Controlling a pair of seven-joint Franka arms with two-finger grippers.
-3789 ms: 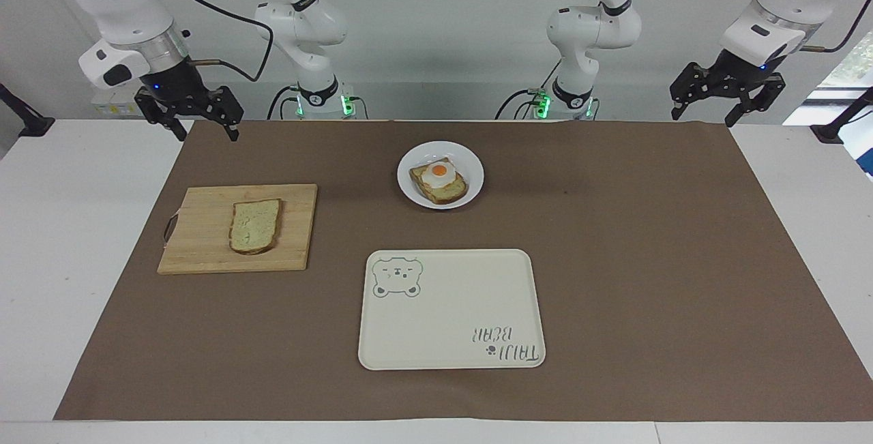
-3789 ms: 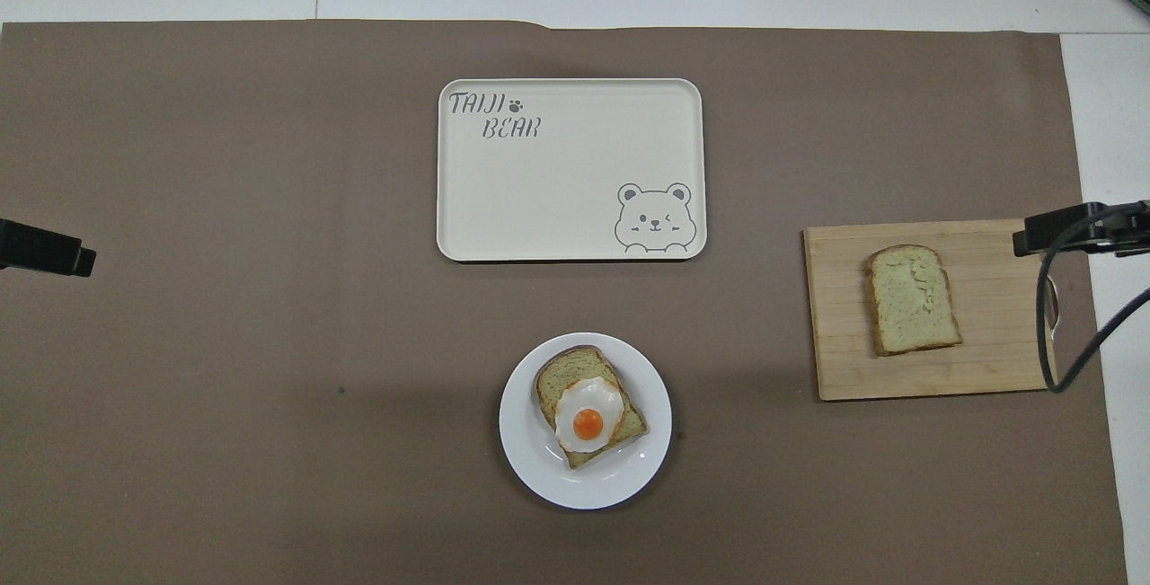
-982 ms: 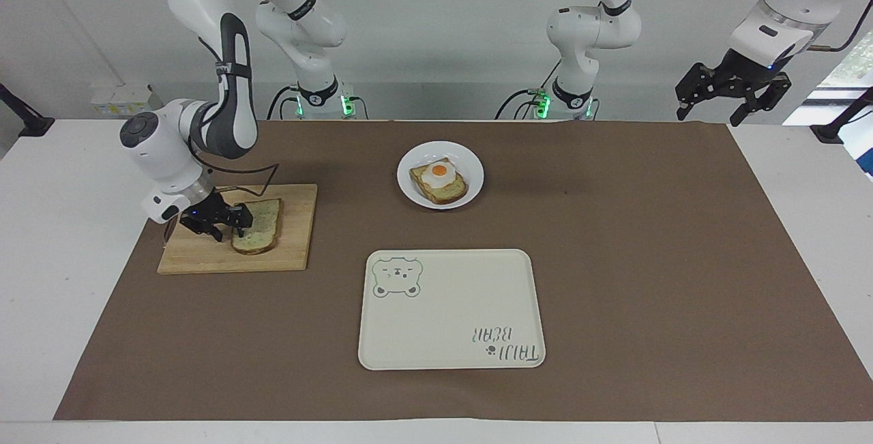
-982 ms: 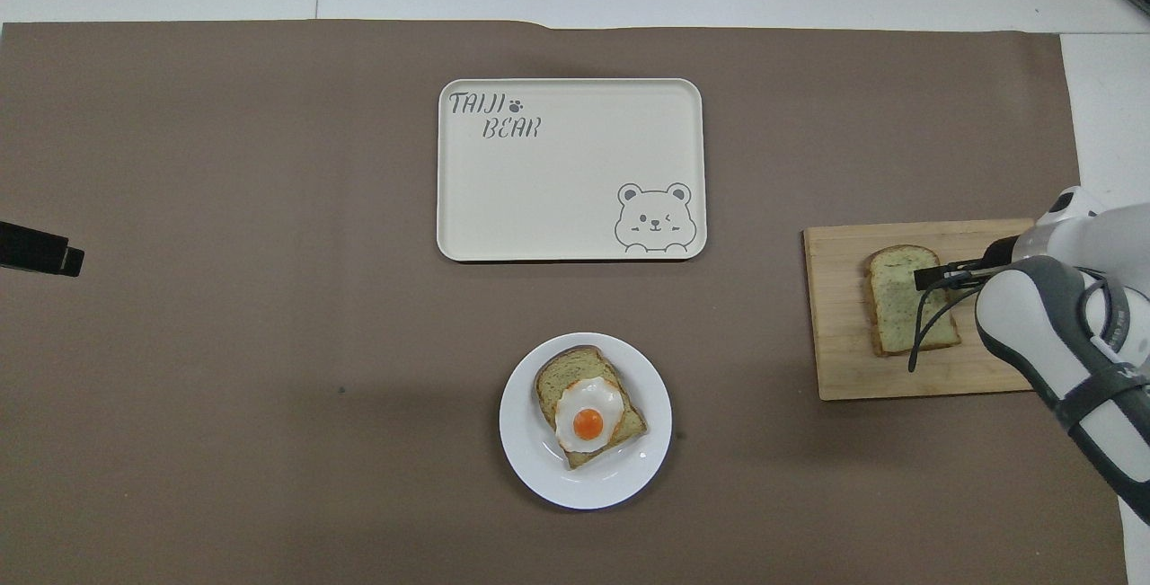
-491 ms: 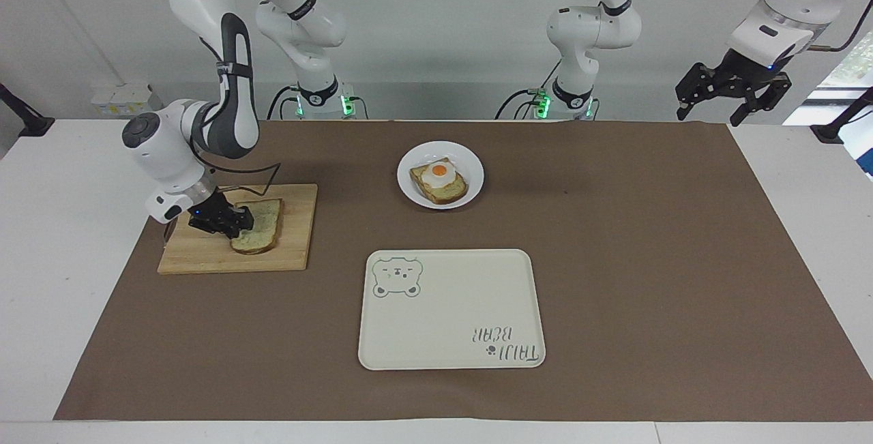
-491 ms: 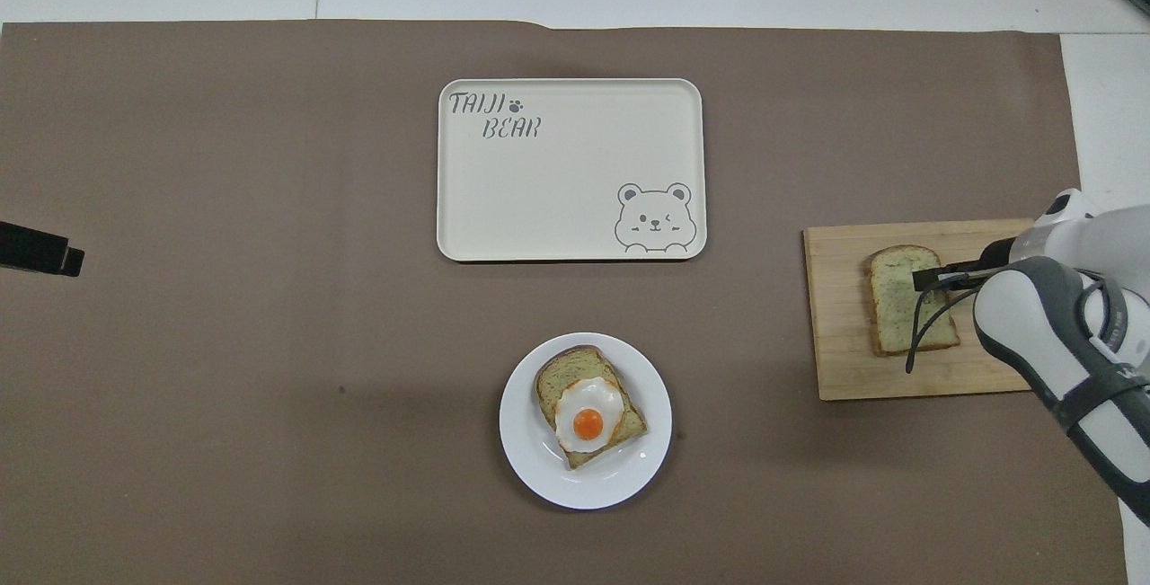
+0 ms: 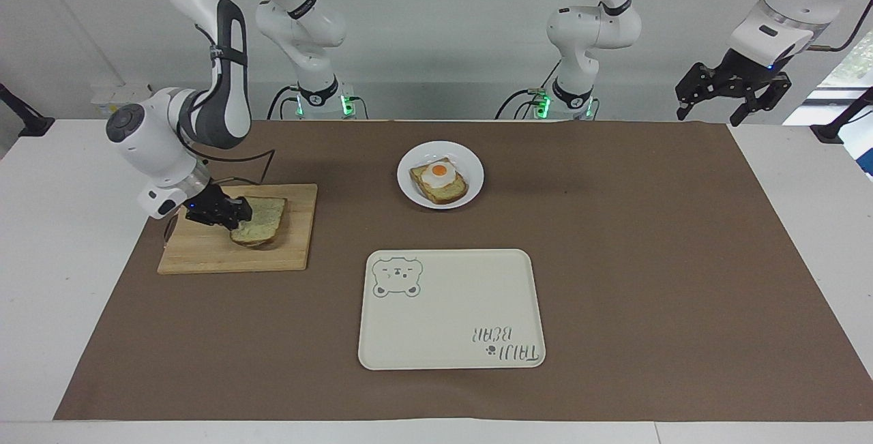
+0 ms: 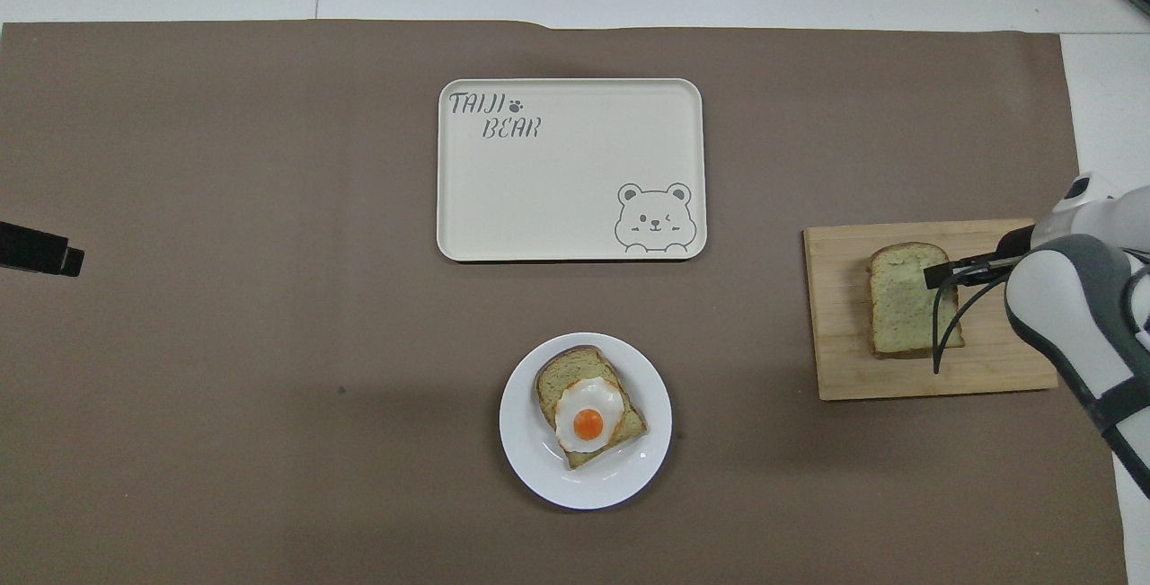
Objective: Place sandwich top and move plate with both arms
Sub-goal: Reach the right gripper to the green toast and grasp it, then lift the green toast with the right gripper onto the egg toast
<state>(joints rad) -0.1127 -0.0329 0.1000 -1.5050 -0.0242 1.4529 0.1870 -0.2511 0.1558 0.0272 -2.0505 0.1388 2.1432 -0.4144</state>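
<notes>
Right arm's black two-finger gripper just finished closing: it stood half open on the slice a second ago, now it's clamped tight on the edge of the pale speckled bread slice with brown crust, i.e. the sandwich top. In the facing view the pinched edge looks a touch higher than half a second ago, the rest lying on the pale wooden cutting board under the gripper. So the grasp looks made and the lift looks barely begun; the slice has hardly shifted from its spot on the board.

Next along, toward the table's middle and well apart from that gripper: the small round white plate with the toast slice carrying a fried egg. Unmoved. Farther from the robots than the plate, the cream rectangular tray with the bear drawing, also unmoved and bare.

Left arm's black gripper hangs wide open with nothing in it, off the brown mat's corner at its own end of the table, same pose as a second ago. Waiting.

My read: step one is carrying the top over onto the egg toast. An edge pinch on soft bread may let it droop or tear during the carry. The two-arm plate move hasn't started.
</notes>
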